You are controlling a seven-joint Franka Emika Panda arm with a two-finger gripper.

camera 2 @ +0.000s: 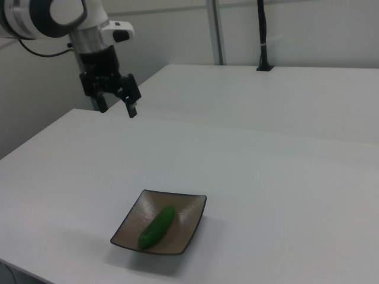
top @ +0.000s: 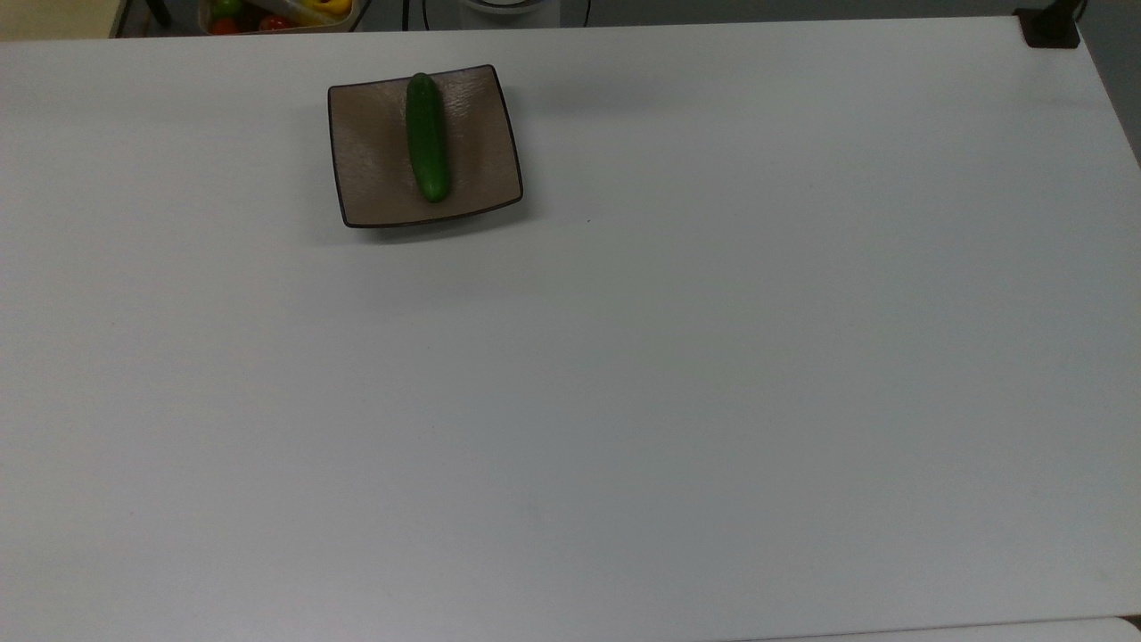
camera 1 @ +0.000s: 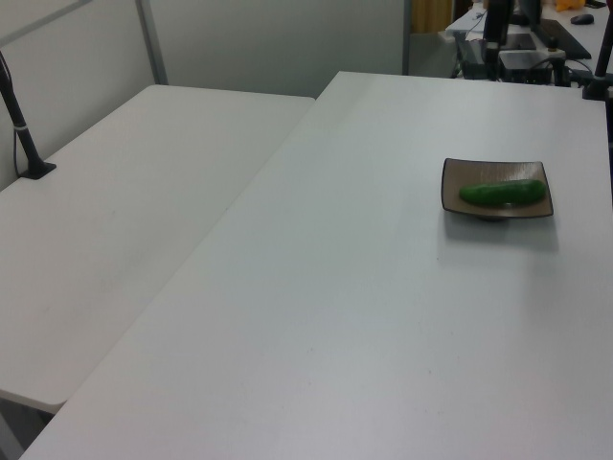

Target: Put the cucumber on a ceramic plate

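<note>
Lying across the ceramic plate [top: 374, 169], the cucumber [top: 427, 138] touches its far rim.

dark green cucumber [top: 427, 138] — glossy brown-taupe ceramic plate [top: 370, 152], thin dark rim — plain white table [top: 624, 357].

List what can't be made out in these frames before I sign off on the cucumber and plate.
- The underside of the small dark green cucumber: hidden by its own body where it lies in the square glossy brown ceramic plate.
- The colourful items at the top view's upper left: cut off by the frame's edge, too little to identify.
- The plate's foot: hidden under its rim in the right view.
</note>
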